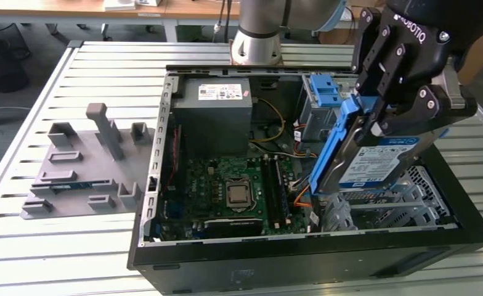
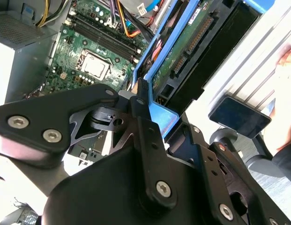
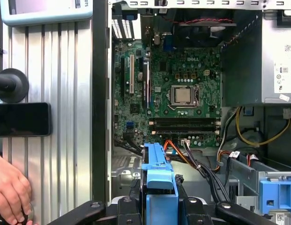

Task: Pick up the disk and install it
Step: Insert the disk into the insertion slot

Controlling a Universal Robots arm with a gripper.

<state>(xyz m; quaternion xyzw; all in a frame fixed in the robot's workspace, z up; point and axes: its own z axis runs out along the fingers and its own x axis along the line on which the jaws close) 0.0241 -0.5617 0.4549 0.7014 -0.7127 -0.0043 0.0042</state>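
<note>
Silver metal disk (image 1: pixel 377 161), glossy paper label (image 1: pixel 399 155), smooth blue plastic bracket (image 1: pixel 332 148); matt ribbed metal table (image 1: pixel 61 246).

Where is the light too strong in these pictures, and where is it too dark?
In the second wrist view the table glares almost white, while the gripper holding the disk is a dark mass. In the exterior view the light is even; the case shades its motherboard a little. In the first wrist view the corner by the fan is darkest.

Room above the mobo (image 1: pixel 233 185) is left open. Beside the mobo, passage is blocked by the PSU box (image 1: pixel 217 111), cables (image 1: pixel 299 185) & the metal drive cage (image 1: pixel 398 206); above that cage the disk (image 1: pixel 381 163) is held tilted by the gripper (image 1: pixel 381 123).
</note>
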